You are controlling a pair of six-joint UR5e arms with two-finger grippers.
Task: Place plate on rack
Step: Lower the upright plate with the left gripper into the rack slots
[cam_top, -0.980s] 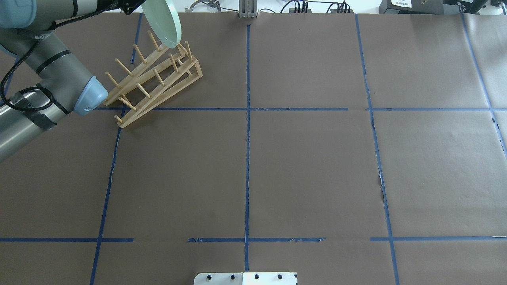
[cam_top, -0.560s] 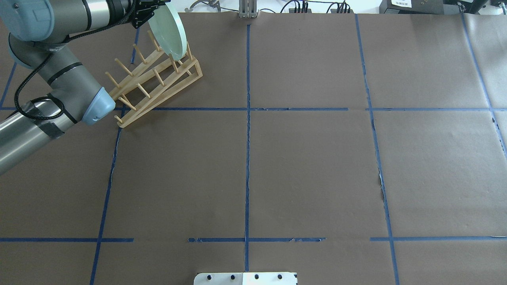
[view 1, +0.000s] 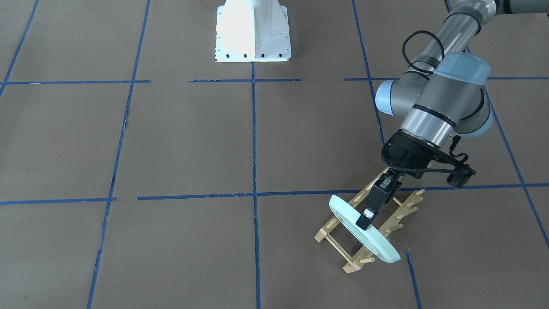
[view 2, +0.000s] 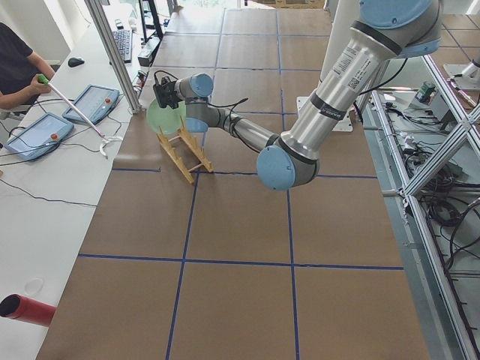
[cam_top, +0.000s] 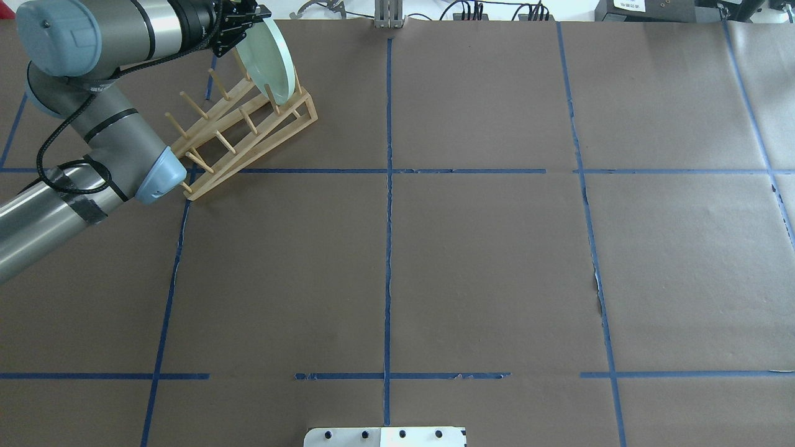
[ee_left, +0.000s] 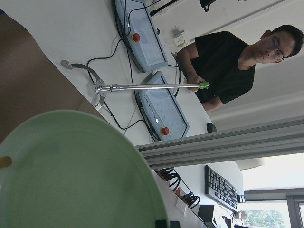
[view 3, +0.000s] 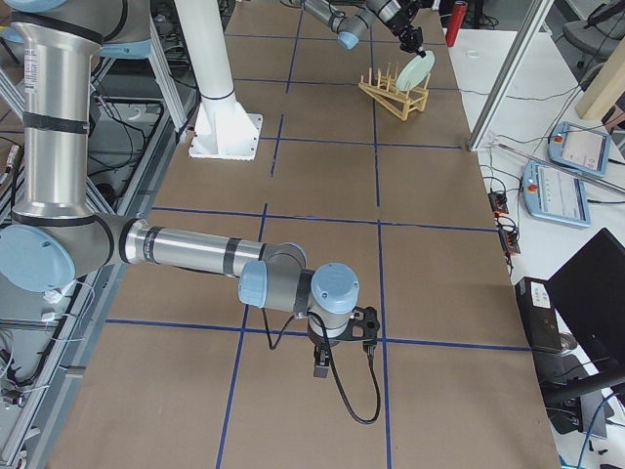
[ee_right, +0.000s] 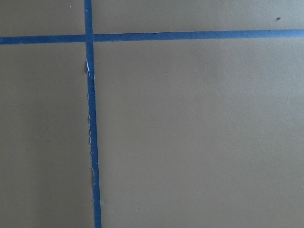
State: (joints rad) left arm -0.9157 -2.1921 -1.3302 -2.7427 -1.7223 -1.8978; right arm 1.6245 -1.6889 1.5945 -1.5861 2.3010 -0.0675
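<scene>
The pale mint-green plate (cam_top: 273, 59) stands on edge, tilted, at the far end of the light-wood rack (cam_top: 248, 130), its lower rim down among the last pegs. My left gripper (cam_top: 256, 18) is shut on the plate's upper rim. In the front-facing view one finger (view 1: 365, 216) lies across the plate's face (view 1: 347, 214), over the rack (view 1: 351, 265). The left wrist view shows the plate (ee_left: 71, 175) close up. My right gripper (view 3: 322, 366) hangs low over bare table far from the rack; I cannot tell whether it is open or shut.
The white robot base plate (cam_top: 385, 436) sits at the table's near edge. An operator (view 2: 15, 67) with a grabber tool (ee_left: 142, 87) and tablets is just beyond the table's far edge by the rack. A metal post (cam_top: 389, 15) stands there too.
My left arm has moved the plate down and a little to the right, from above the rack's far end to between its last pegs. The rack has not moved.
</scene>
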